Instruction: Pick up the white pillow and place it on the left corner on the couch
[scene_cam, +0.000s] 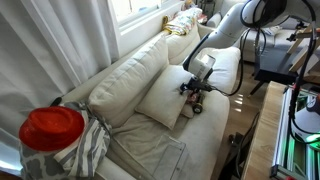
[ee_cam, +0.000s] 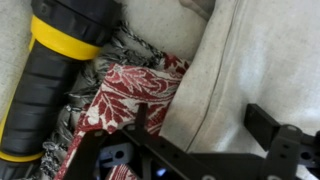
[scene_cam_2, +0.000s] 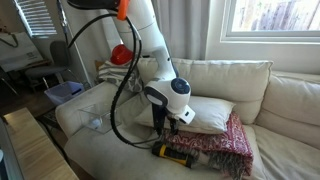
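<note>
Closest up in the wrist view, the gripper [ee_cam: 200, 120] has its black jaws spread apart, straddling the soft folded edge of the white pillow [ee_cam: 265, 60]. The pillow fills the frame from about 1 to 4 o'clock in plain matte cream fabric and is cut off at the right. At 9 o'clock lies a flashlight [ee_cam: 45, 80] with a chunky ribbed black body and a glossy yellow collar; both ends run out of frame. Between them is the red patterned throw blanket [ee_cam: 130, 90], a woven red-and-white leaf print with a scruffy grey fringe, mostly tucked under the white one. In an exterior view the white pillow [scene_cam_2: 210, 110] sits puffy on the seat at 3 o'clock from the gripper [scene_cam_2: 165, 122], leaning on the slouchy back cushions of the couch [scene_cam_2: 290, 105]. The arm hides the pillow's back left part. In the far corner there's a red hat.
</note>
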### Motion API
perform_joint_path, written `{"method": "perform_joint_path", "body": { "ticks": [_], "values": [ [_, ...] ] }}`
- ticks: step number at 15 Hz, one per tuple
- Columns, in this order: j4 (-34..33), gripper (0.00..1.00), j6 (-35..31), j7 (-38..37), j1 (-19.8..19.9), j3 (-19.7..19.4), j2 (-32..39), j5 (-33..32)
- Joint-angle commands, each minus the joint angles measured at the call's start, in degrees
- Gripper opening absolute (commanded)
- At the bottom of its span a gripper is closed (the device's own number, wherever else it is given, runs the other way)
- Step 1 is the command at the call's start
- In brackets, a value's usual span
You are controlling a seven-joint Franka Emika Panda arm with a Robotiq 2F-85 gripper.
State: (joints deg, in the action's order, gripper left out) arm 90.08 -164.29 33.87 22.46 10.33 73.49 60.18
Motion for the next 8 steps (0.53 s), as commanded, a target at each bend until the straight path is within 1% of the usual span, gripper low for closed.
{"method": "perform_joint_path", "body": {
  "ticks": [1,2,3,4,6,8],
  "values": [
    [-6.8,0.71,-6.6,-0.2,0.1,2.4,5.8,4.1],
    [-7.9,0.68,-8.2,-0.2,0.0,2.9,6.7,4.9],
    [-8.5,0.61,-10.0,-0.2,-0.3,3.3,7.1,5.6],
    [-9.3,0.52,-11.9,-0.5,-0.5,3.8,7.7,6.4],
    [-9.9,0.38,-15.7,-0.7,-1.0,5.1,7.9,7.9],
    [-8.7,0.25,-19.1,-1.4,-1.8,5.3,6.7,8.5]
  ]
}}
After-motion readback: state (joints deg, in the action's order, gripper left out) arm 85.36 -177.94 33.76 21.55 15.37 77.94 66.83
